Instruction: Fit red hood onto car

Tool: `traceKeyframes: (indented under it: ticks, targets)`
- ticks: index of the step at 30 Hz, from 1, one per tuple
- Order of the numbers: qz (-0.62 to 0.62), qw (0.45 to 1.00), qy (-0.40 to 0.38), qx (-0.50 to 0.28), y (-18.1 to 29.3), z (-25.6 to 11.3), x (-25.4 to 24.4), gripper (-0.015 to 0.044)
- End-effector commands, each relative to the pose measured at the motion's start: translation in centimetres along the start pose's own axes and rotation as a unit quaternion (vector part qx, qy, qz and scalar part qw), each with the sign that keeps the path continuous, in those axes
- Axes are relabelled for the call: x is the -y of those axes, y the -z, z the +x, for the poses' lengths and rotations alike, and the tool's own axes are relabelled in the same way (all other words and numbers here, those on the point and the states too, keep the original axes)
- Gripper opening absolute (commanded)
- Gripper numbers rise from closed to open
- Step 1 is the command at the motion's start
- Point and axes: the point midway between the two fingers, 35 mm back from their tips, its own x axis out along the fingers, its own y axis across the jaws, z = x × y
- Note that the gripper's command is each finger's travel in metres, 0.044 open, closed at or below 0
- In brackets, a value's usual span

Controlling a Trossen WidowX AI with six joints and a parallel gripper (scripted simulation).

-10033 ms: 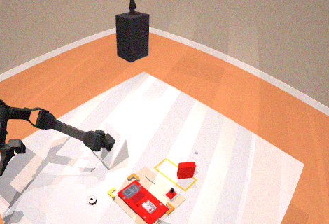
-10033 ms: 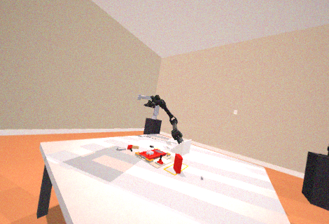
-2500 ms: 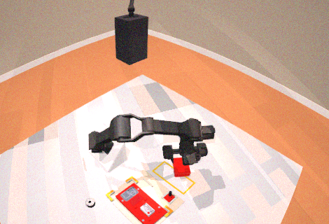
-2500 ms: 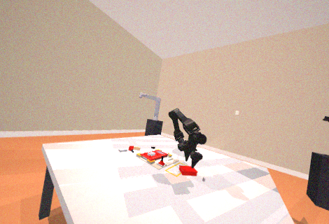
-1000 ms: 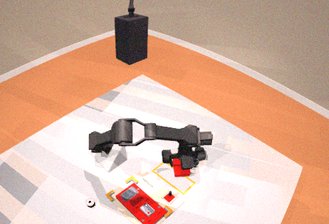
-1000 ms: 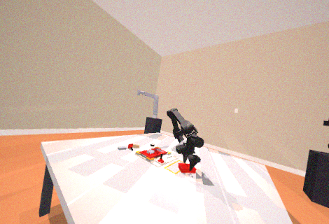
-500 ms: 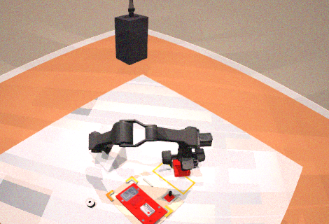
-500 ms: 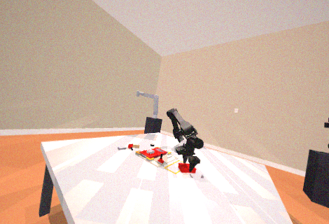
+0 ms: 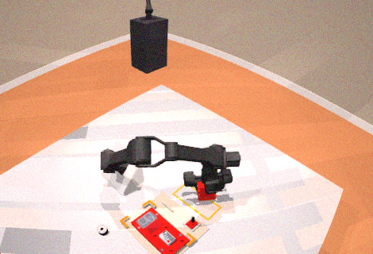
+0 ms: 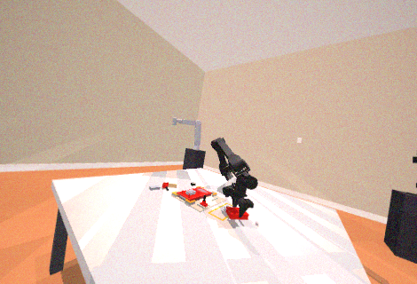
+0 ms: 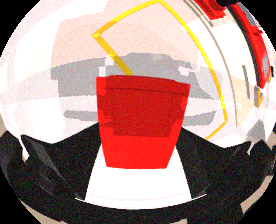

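The red hood [image 9: 206,194] [image 10: 232,214] [image 11: 139,152] is at table level, overlapping one end of a yellow outline [image 9: 191,206] in the top view. My gripper [image 9: 208,190] [image 10: 239,213] [image 11: 139,127] points down over it. In the wrist view the black fingers meet the hood's left and right sides; no gap shows, and the fingertips are hidden. No lift is visible. The red chassis [image 9: 155,227] [image 10: 200,193] [image 11: 262,55] sits between orange corner brackets with the grey-white engine block [image 9: 167,237] on its deck. The pegs are too small to tell apart.
A red piece with a black knob [image 9: 191,224] [image 10: 203,204] stands between the chassis and the outline. A small round wheel [image 9: 102,229] lies left of the jig board. Small red and grey parts lie beyond the chassis in the exterior view.
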Motion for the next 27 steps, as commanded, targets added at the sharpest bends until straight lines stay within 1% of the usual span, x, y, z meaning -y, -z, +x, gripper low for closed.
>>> traceKeyframes:
  ticks: [1, 5, 9, 15, 16, 27]
  targets:
    - [0.000, 1.000, 0.000, 0.000, 0.0, 0.0, 0.0, 0.0302]
    - [0.000, 1.000, 0.000, 0.000, 0.0, 0.0, 0.0, 0.0275]
    - [0.000, 1.000, 0.000, 0.000, 0.0, -0.3, 0.0, 0.0170]
    - [0.000, 1.000, 0.000, 0.000, 0.0, -1.7, 0.0, 0.0012]
    - [0.000, 1.000, 0.000, 0.000, 0.0, -2.0, 0.0, 0.0000]
    - [-0.001, 1.000, 0.000, -0.001, 0.1, -6.6, 0.0, 0.0000]
